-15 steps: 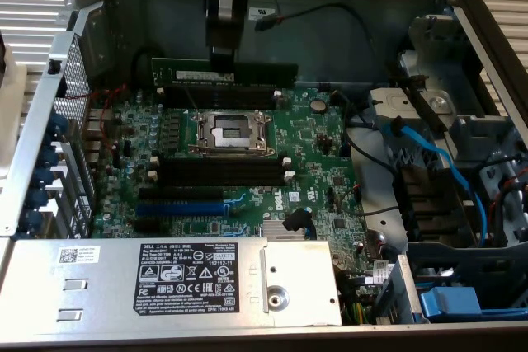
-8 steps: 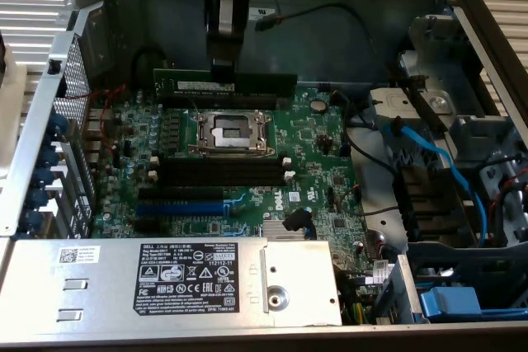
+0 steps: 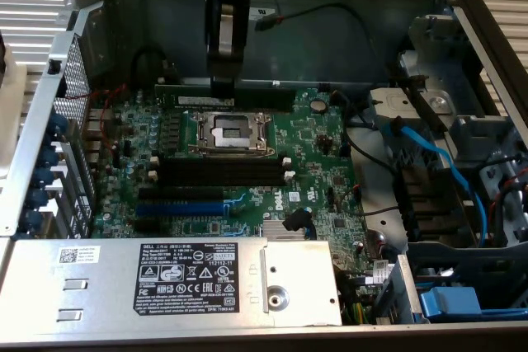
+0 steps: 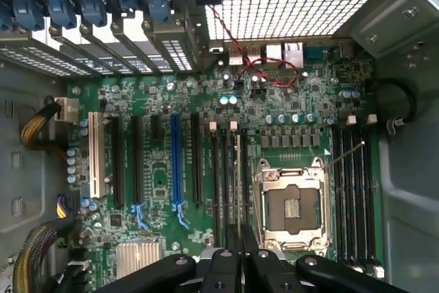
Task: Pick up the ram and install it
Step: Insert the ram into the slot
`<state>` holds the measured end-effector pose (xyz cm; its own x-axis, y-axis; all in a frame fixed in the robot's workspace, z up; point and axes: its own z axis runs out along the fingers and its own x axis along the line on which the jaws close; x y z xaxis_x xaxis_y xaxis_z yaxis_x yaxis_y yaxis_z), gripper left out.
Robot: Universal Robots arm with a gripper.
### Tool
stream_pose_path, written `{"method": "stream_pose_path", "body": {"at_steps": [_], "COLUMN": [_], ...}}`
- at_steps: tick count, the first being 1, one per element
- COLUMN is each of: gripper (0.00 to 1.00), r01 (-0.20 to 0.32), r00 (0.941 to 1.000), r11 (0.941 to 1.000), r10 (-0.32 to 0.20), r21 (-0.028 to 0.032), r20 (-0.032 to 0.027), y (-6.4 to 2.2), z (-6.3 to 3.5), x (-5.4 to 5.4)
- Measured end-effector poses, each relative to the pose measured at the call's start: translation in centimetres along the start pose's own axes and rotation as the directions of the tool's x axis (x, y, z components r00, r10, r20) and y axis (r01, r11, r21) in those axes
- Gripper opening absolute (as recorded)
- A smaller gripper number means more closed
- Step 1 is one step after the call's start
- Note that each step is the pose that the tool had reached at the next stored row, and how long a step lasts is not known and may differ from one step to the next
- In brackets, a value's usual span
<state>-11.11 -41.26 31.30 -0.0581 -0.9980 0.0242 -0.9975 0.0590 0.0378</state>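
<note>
My gripper (image 3: pixel 223 88) comes down from above and is shut on the ram (image 3: pixel 262 95), a long, thin dark stick held level and on edge above the far side of the motherboard (image 3: pixel 313 154). In the wrist view the ram (image 4: pixel 239 183) shows edge-on as a thin line running out from between the black fingers (image 4: pixel 223 265). There it lies over the black memory slots (image 4: pixel 226 183) beside the CPU socket (image 4: pixel 291 204). Whether it touches a slot I cannot tell. In the exterior view, black memory slots (image 3: pixel 223 172) with white end clips lie in front of the CPU socket (image 3: pixel 229 131).
A blue expansion slot (image 3: pixel 177 208) lies in front of the memory slots. The grey power supply (image 3: pixel 165 278) fills the front. Blue cables (image 3: pixel 429 162) and drive bays stand at the exterior view's right. The metal case wall (image 3: pixel 58 121) is at its left. Another group of memory slots (image 4: pixel 357 190) flanks the socket.
</note>
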Motion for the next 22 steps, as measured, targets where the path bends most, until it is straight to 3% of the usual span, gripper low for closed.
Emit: {"method": "stream_pose_path", "body": {"at_steps": [9,16,18,22], "gripper": [0.12,0.12,0.12,0.12], "r01": [0.001,0.014,0.018,0.022], "r00": [1.0,0.9993,0.9991,0.999], "r11": [1.0,0.9999,0.9998,0.9998], "r10": [-0.001,-0.014,-0.018,-0.022], "r21": [-0.0003,-0.0017,-0.0016,-0.0017], "r20": [0.0019,0.0359,0.0388,0.0392], "y": [-0.1,-0.18,-0.2,-0.23], "z": [1.65,2.04,2.12,2.36], "x": [0.7,1.3,1.5,1.9]}}
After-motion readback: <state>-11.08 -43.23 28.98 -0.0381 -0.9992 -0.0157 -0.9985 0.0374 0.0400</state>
